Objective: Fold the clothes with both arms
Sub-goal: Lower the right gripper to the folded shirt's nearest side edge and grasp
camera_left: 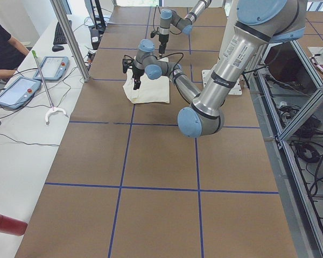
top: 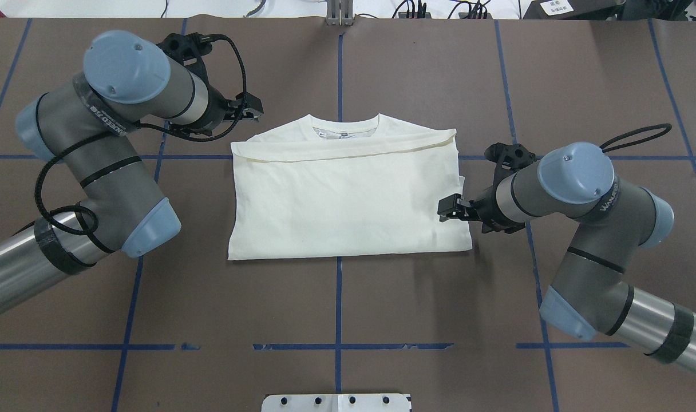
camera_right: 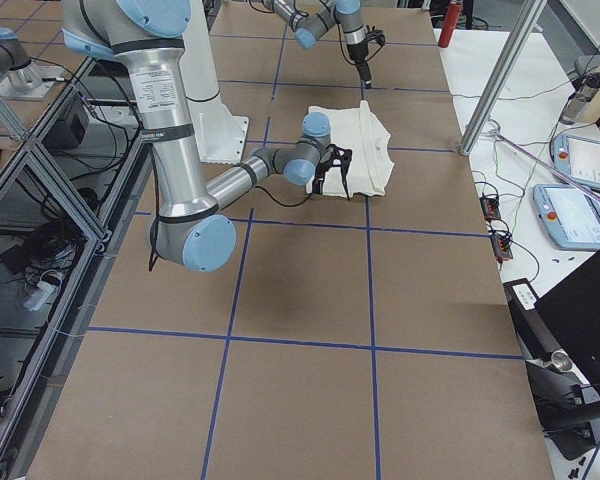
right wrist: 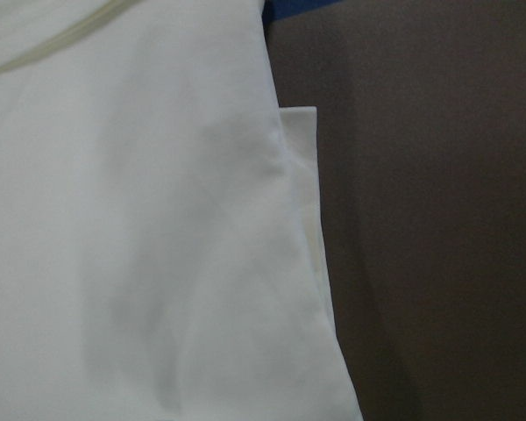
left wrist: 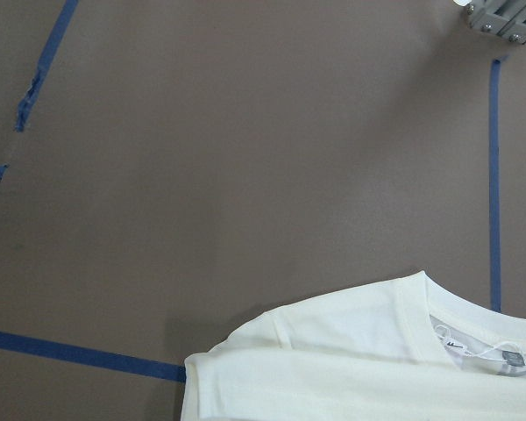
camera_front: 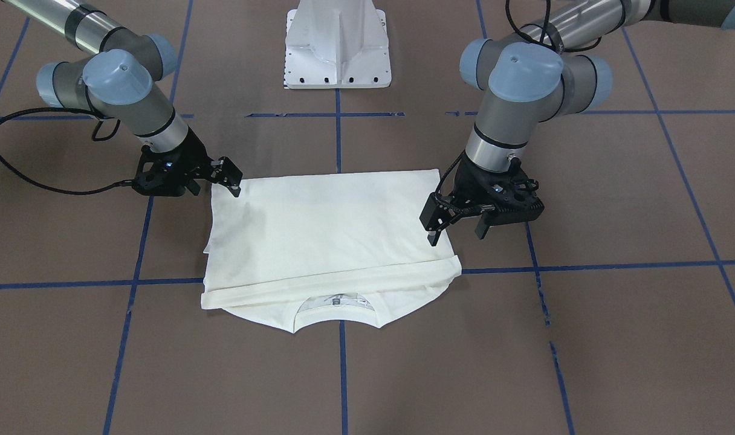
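Note:
The clothes are one cream-white T-shirt point(top: 348, 194) lying flat on the brown table, plain side up. Its lower half is folded up over the shoulders, and the collar with its label point(camera_front: 337, 300) shows on the side away from the robot. My left gripper point(camera_front: 458, 226) hangs open just off the shirt's edge near the shoulder, nothing between its fingers; from overhead the left gripper point(top: 246, 110) sits beside the collar corner. My right gripper point(camera_front: 229, 178) is open at the opposite edge near the fold, fingertips over the cloth's rim point(top: 448, 208). The wrist views show cloth point(right wrist: 140, 219) and table, and the left one also a metal bracket.
The white pedestal base point(camera_front: 337, 48) stands on the robot's side of the shirt. Blue tape lines cross the brown table point(top: 348, 309). Beyond the table's far edge is a white bench with tablets point(camera_left: 16, 91), a hooked stick point(camera_left: 46, 86), a red cylinder point(camera_left: 5, 223) and a person point(camera_left: 2, 43).

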